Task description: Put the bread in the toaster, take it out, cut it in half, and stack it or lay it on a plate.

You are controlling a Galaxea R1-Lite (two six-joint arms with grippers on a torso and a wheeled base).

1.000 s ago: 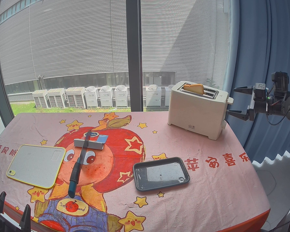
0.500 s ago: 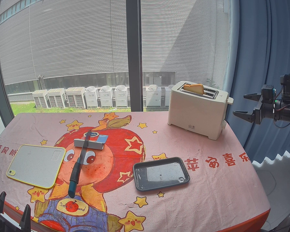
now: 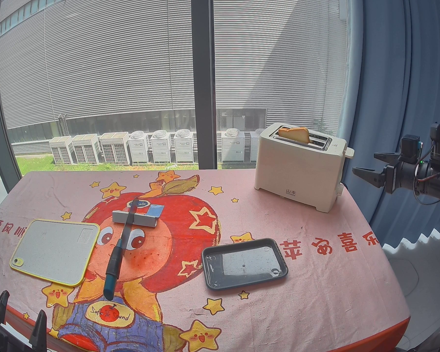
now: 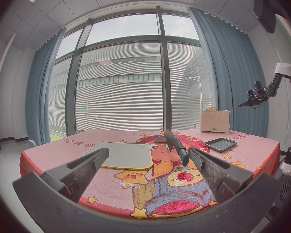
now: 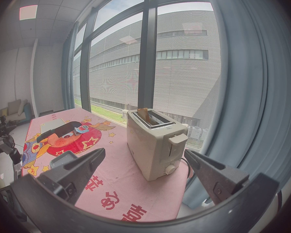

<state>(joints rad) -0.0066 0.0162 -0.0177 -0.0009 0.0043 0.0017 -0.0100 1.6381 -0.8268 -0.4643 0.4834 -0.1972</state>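
Golden bread (image 3: 294,134) stands in the toaster (image 3: 298,172), apart from the empty, wide-open right pincer (image 3: 365,163).

Golden-brown bread slice (image 3: 294,134): lower part hidden in slot of cream-white plastic toaster (image 3: 298,174). Left gripper (image 3: 22,303): black fingertips (image 3: 38,328) poke in, rest cut off by btm edge, head view. Right gripper (image 3: 366,164): arm cut off at rt edge.
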